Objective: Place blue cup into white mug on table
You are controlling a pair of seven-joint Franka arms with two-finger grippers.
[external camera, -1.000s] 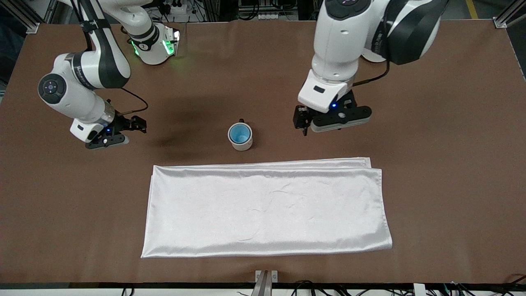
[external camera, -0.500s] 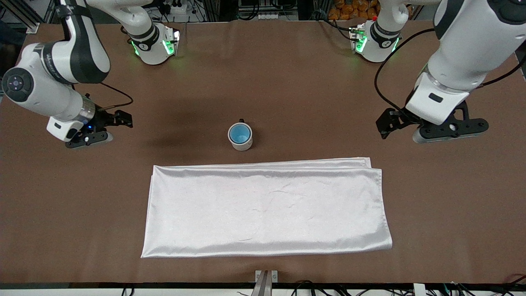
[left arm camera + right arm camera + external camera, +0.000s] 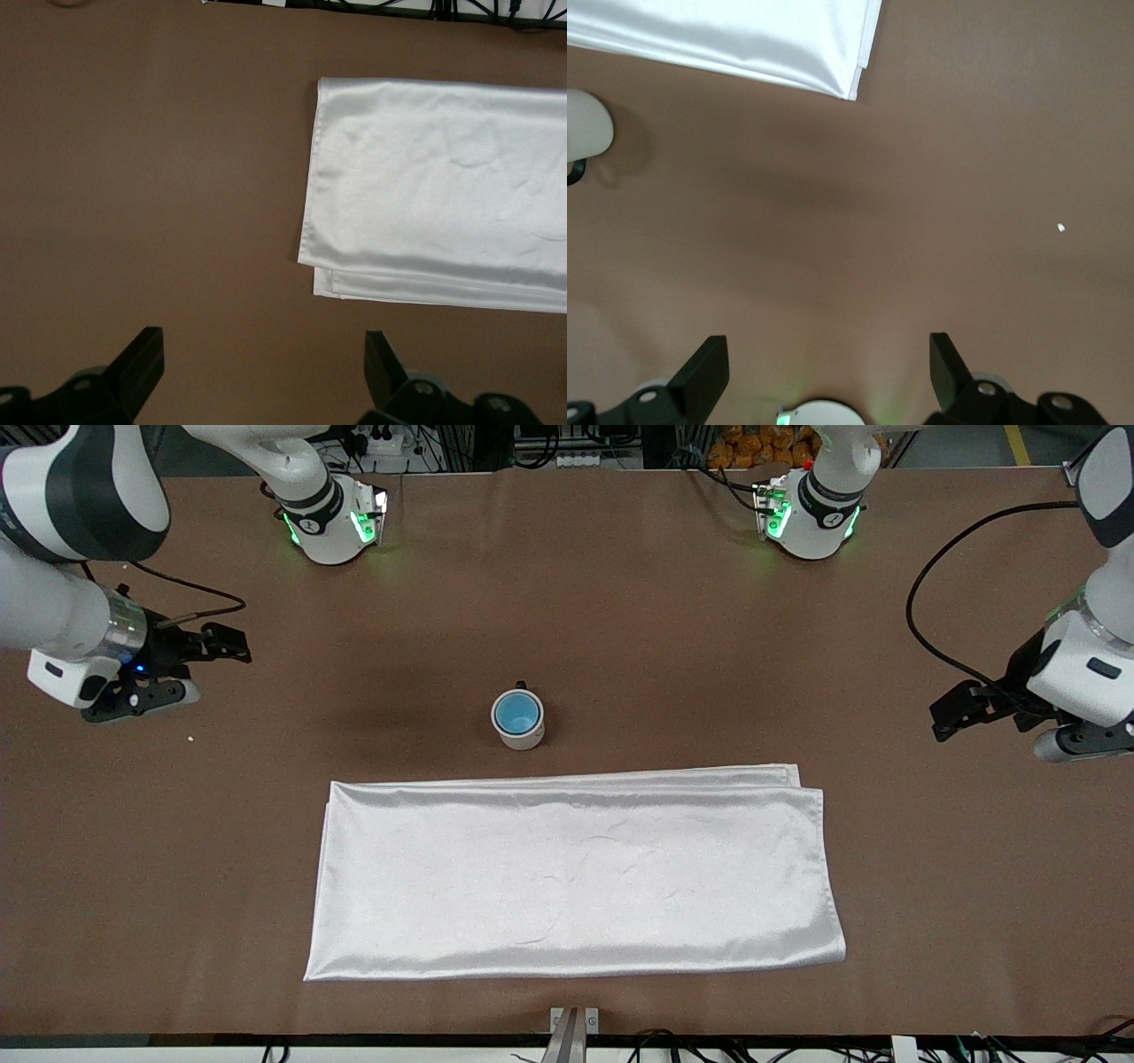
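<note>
Blue cup (image 3: 516, 710) sits inside white mug (image 3: 518, 721) on the worktop (image 3: 620, 602), no legible markings. Left gripper (image 3: 263, 361) and right gripper (image 3: 828, 363) hang over opposite worktop ends, fingers wide, holding nothing.

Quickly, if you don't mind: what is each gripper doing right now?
Left gripper: open, holding nothing, over bare table at its own end.
Right gripper: open, holding nothing, over bare table at its own end.

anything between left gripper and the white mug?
Nothing. In the front view only bare brown table lies between the open left gripper, toward the left arm's end, and the white mug holding the blue cup. The white cloth lies nearer the camera.
</note>
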